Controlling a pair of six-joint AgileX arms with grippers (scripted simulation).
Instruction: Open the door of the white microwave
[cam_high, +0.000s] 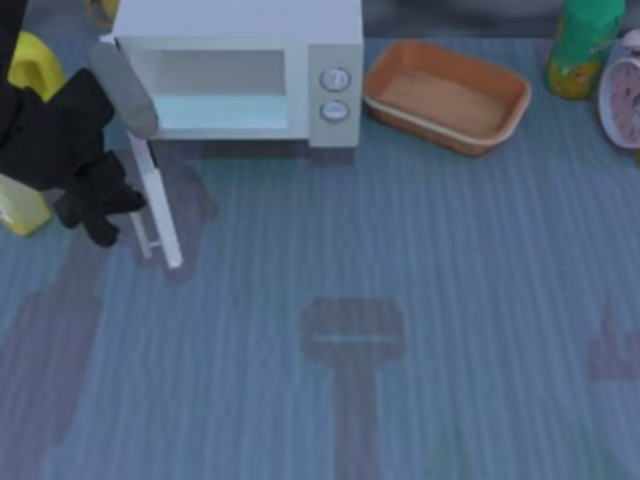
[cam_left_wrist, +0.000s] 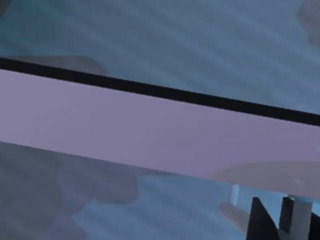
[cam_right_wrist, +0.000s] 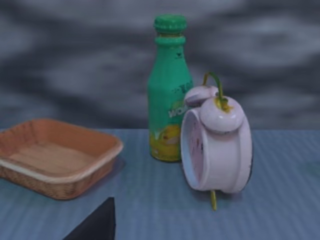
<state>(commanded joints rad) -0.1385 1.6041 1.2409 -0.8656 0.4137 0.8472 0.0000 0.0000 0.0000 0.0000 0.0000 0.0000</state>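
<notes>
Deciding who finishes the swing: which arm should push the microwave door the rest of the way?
Left. The left gripper sits right beside the door, which already stands swung out from the white microwave. The right arm is not in the top view; its camera faces the alarm clock on the table's right.

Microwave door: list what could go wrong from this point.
1. The door is swung wide, and the left gripper sits close beside its outer edge; withdrawing carelessly could knock it back or shift the white microwave.
2. A yellow container sits right behind the left arm, so a wide retreat may bump it.
3. The left wrist view shows mostly door panel, so clearance is hard to judge.
</notes>
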